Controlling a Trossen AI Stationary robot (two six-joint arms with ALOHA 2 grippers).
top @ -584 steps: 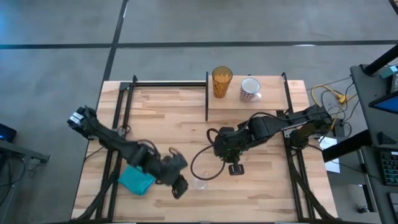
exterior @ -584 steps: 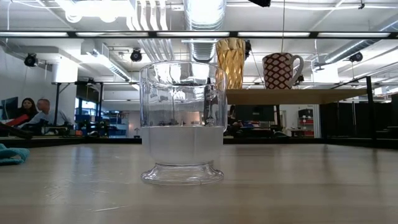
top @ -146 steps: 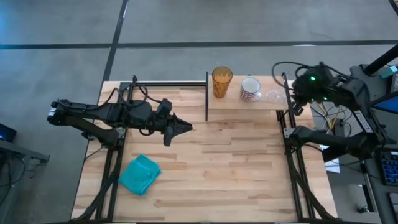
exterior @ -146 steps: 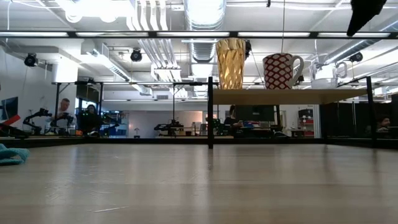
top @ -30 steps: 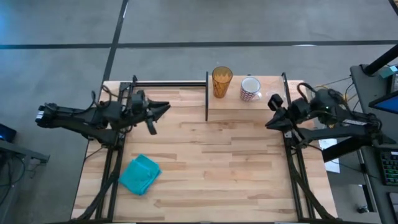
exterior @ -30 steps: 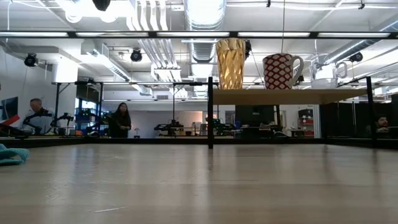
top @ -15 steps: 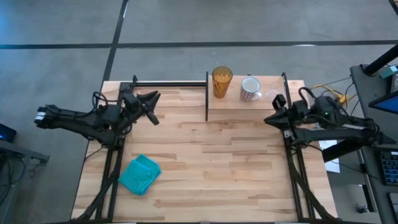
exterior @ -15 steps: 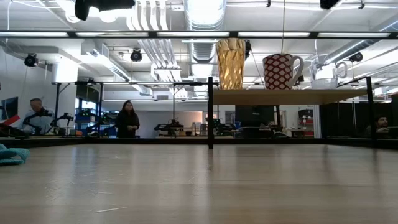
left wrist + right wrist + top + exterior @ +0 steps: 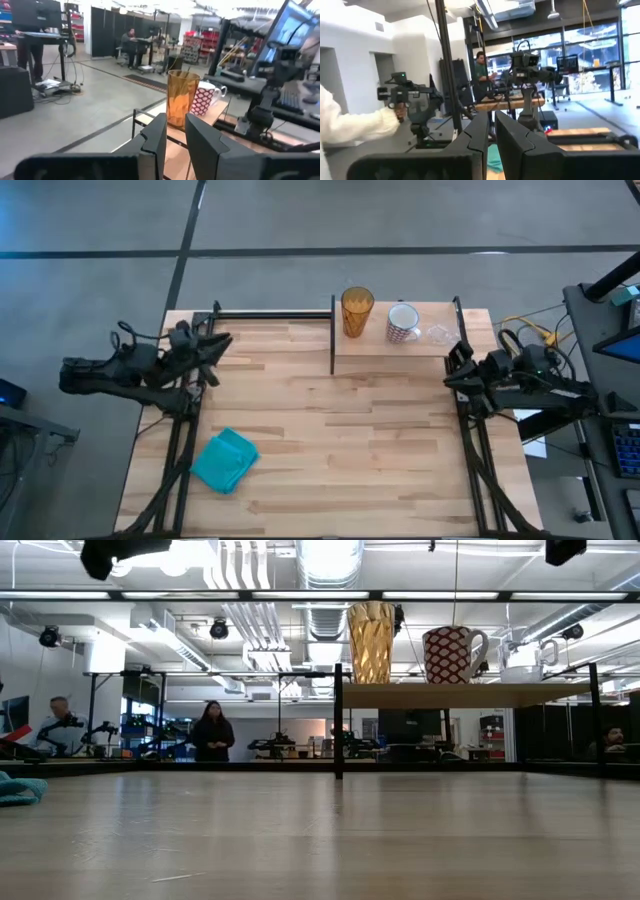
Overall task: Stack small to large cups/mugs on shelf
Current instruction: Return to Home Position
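Note:
Three vessels stand in a row on the shelf (image 9: 398, 342) at the table's far right. The amber tumbler (image 9: 357, 310) is leftmost, the white mug with the reddish pattern (image 9: 402, 323) is in the middle, and the clear glass cup (image 9: 438, 334) is rightmost. The low view shows the tumbler (image 9: 371, 640), the mug (image 9: 450, 653) and the clear cup (image 9: 522, 664) upright on the board (image 9: 460, 695). My left gripper (image 9: 218, 341) is drawn back at the table's far left, slightly open and empty. My right gripper (image 9: 453, 367) sits at the right edge below the shelf, shut and empty.
A teal cloth (image 9: 224, 460) lies on the tabletop near the left front. The shelf's black posts (image 9: 332, 335) stand between the arms and the cups. A person's white sleeve (image 9: 350, 130) shows at the edge of the right wrist view. People stand in the room beyond (image 9: 212, 732).
Both arms have pulled back, empty. My left gripper has moved toward the table's left edge. My right gripper has drawn back a little toward the right edge. The tumbler and the mug have stayed where they were on the shelf, and the clear cup has gone from the tabletop onto the shelf.

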